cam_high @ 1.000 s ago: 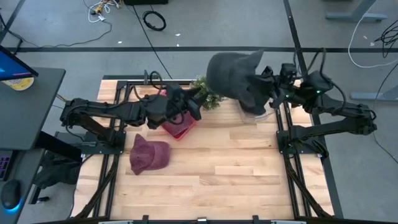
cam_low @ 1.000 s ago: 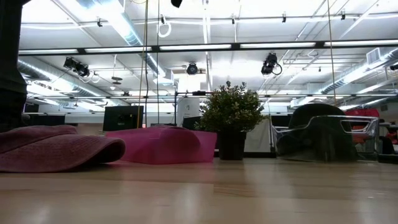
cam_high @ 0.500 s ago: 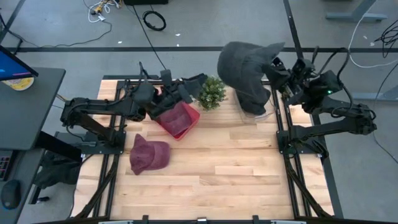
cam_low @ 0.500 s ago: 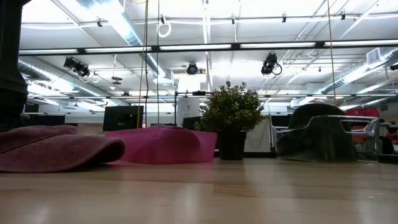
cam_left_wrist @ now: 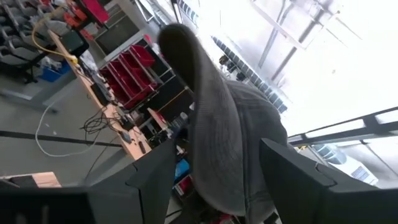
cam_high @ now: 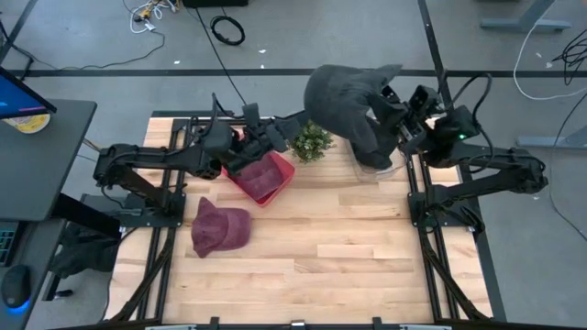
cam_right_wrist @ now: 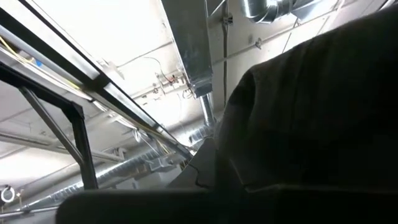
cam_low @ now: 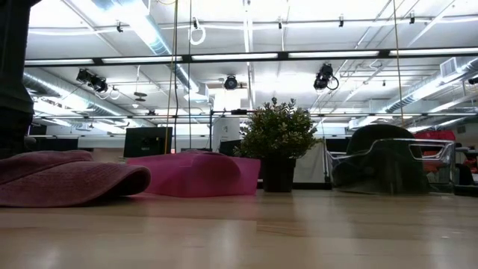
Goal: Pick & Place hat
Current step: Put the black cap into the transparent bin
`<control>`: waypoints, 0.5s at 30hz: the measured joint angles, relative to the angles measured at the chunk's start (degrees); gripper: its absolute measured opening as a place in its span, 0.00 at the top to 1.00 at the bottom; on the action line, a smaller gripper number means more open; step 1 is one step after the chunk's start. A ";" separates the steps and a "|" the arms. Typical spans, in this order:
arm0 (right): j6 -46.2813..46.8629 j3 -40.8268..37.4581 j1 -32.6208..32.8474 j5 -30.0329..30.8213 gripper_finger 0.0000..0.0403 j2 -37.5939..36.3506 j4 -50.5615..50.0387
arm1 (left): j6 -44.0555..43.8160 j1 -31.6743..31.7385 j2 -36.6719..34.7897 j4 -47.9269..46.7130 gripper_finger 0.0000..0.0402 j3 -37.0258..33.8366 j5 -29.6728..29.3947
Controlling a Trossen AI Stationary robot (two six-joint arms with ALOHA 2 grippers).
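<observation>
Maroon fabric marks the nearest item: a maroon cap (cam_high: 220, 226) lies flat on the light wooden table (cam_high: 339, 266), toward the left side and in front of the left arm; in the low view it fills the left foreground (cam_low: 71, 178). Behind it, nearer the table's far edge, sits a pink bin (cam_high: 261, 177), seen at table height as a low pink block (cam_low: 196, 174). Above the bin's far end hovers the left gripper (cam_high: 275, 136), its fingers (cam_left_wrist: 292, 180) spread fairly wide and holding nothing. Just beside the bin stands a small potted plant (cam_high: 312, 142), upright in a dark pot (cam_low: 278, 142).

To the right of the plant, raised over the table's far right corner, hangs the grey hat (cam_high: 344, 105), the task's object. The right gripper (cam_high: 390, 115) pinches it with fingers fully closed on the cloth; the exact spot of the grip is hidden by the fabric, probably near the rim. The hat's brim and crown appear in the left wrist view (cam_left_wrist: 217, 149), and dark cloth covers much of the right wrist view (cam_right_wrist: 311, 112). Beneath the hat a clear stand (cam_high: 383, 163) rests on the table.
</observation>
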 joint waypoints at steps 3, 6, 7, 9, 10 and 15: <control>-0.04 0.00 0.00 0.37 1.00 1.16 1.33 | 0.03 -0.02 0.31 1.22 0.42 -0.02 0.40; -0.08 0.00 0.00 0.57 1.00 2.16 2.60 | 0.04 0.00 0.79 2.99 0.42 0.00 0.33; -0.06 0.01 0.00 0.65 1.00 2.48 2.73 | 0.21 0.00 0.92 3.48 0.42 0.00 0.36; -0.06 0.02 0.00 0.70 1.00 3.09 2.83 | 0.42 0.02 1.39 4.70 0.42 0.02 0.44; -0.06 0.02 0.00 0.70 1.00 3.35 2.77 | 0.43 0.03 1.48 4.65 0.42 0.00 0.69; -1.45 0.02 0.00 0.72 1.00 4.10 2.61 | 3.88 0.31 1.56 5.70 0.47 -0.02 2.08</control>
